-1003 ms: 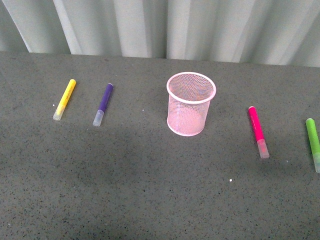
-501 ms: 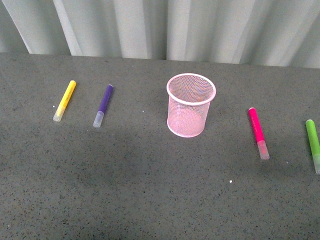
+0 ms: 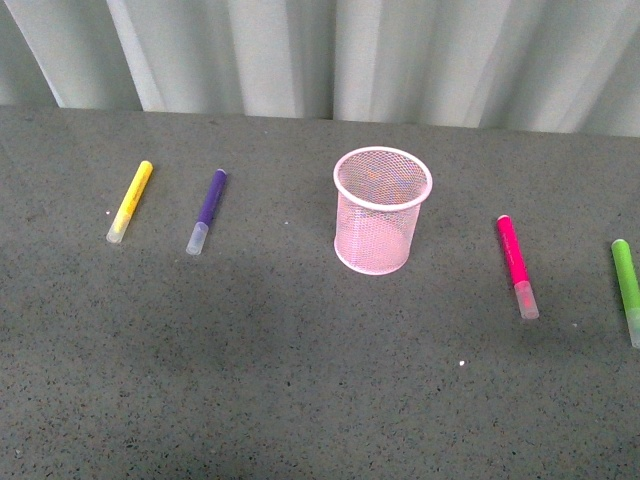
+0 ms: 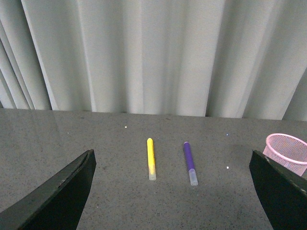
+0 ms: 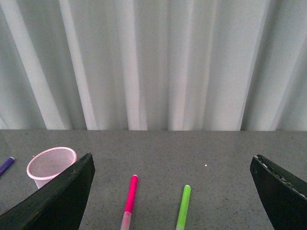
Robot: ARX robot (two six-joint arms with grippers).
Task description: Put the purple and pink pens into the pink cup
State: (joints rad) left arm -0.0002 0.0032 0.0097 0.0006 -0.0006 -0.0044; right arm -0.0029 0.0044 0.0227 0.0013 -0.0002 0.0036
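Observation:
The pink cup stands upright in the middle of the grey table, and I see nothing inside it. The purple pen lies flat to its left, clear cap toward me. Over on the right lies the pink pen, flat as well. Neither arm shows in the front view. My left gripper is open and hangs back from the purple pen, with the cup off to one side. My right gripper is open too, the pink pen lying between its fingers' line of sight and the cup further off.
A yellow marker lies left of the purple pen. A green marker lies at the right edge, beside the pink pen. A pleated white curtain closes off the far edge of the table.

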